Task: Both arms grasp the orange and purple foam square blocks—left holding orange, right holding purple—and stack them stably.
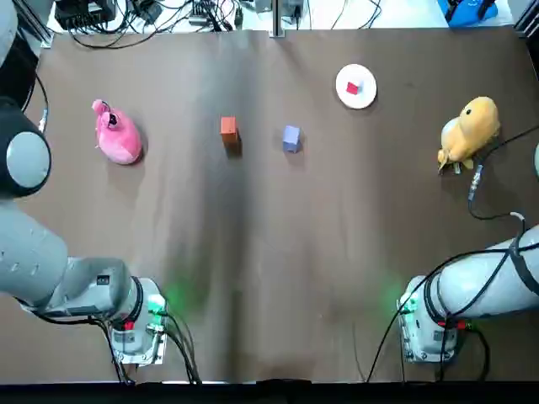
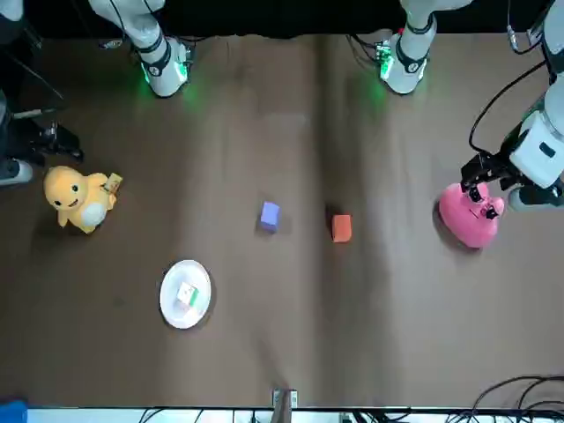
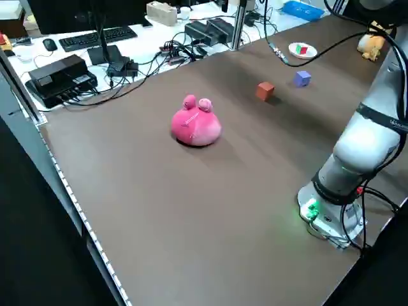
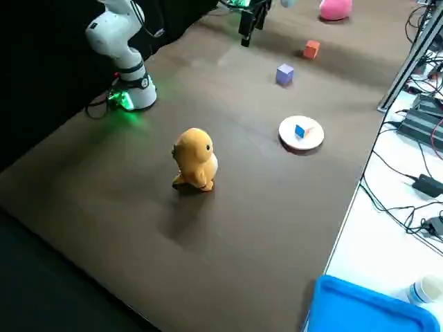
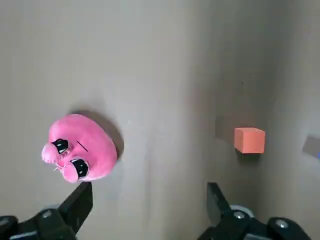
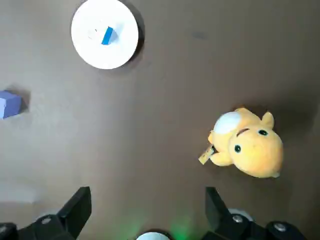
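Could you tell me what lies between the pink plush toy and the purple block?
The orange block lies between the pink plush toy and the purple block, as the top view shows.

place: robotics lab | evidence: keyboard (image 3: 99,37), cables (image 3: 143,80), electronics boxes (image 3: 60,75) beside table (image 3: 191,210)

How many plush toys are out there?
2. Pink plush on the robot's left, left of the orange block; yellow plush on its right, right of the white plate. None looks hidden.

Left block (image 1: 228,127) beside right block (image 1: 291,138), plate (image 1: 365,82) farther right, plush (image 1: 117,135) leftmost, duck (image 1: 470,128) rightmost
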